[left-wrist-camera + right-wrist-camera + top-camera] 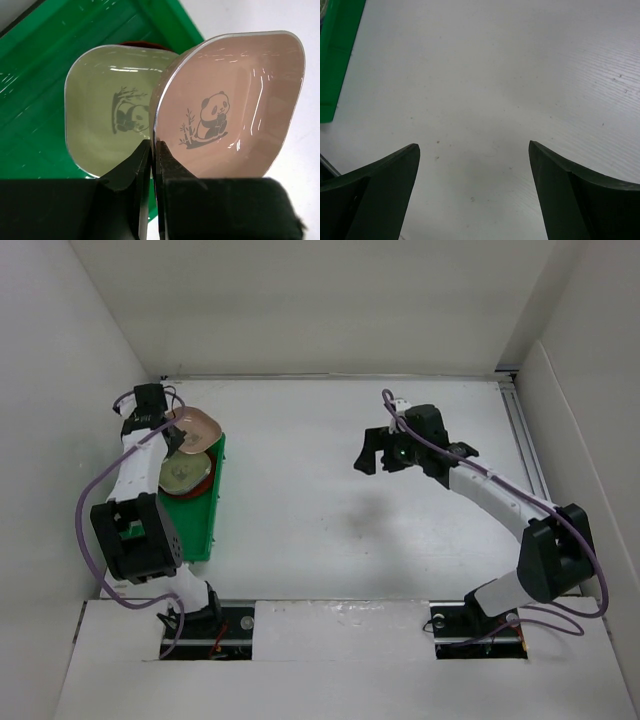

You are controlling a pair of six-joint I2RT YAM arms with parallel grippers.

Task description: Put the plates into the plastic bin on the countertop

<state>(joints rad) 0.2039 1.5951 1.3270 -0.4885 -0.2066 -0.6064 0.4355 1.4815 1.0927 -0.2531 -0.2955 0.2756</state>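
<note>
The left pincer (152, 150) holds the pink plate (235, 100) by its rim above the green bin (75, 30) at the left edge of the bench (330, 490), and I think it should lower it flat onto the light green plate (100, 120) before letting go; the right pincer (474, 145) hangs wide, empty.

The left gripper (154, 149) has its black jaws pinched shut on the near rim of a tan-pink rounded-square plate (235, 100) printed with a panda. Beside it, partly covered, a light green rounded-square panda plate (100, 110) lies in the bright green plastic bin (40, 65), on top of a red-brown dish (142, 45). The white tabletop (250, 15) shows at the right.
</note>
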